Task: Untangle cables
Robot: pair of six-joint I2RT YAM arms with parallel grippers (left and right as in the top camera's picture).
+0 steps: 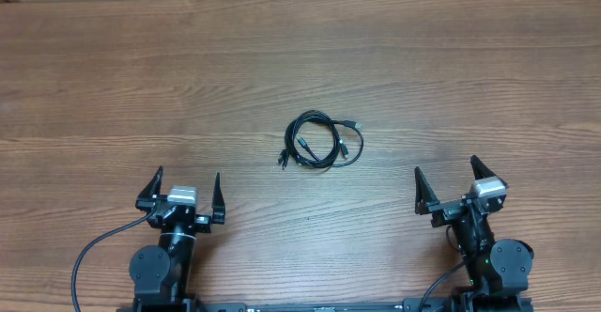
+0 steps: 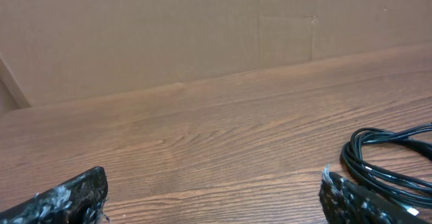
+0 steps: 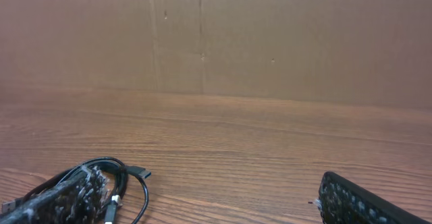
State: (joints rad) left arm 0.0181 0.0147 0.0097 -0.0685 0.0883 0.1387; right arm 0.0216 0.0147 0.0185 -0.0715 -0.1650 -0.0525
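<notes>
Loosely coiled, the black cables (image 1: pixel 322 140) are seen mid-frame; the left gripper (image 1: pixel 187 174) and right gripper (image 1: pixel 446 165), lower down, are spread wide.

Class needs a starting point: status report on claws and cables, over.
Left claw open, empty. Right claw open, empty. Thin black coiled cables lie between them, untouched. Nothing blocking.

The cables (image 1: pixel 321 141) are thin black cords in one small loose coil, lying flat, plug ends sticking out. The coil is ahead of and between the left hand (image 1: pixel 188 176) and the right hand (image 1: pixel 446 166), touching neither.
</notes>
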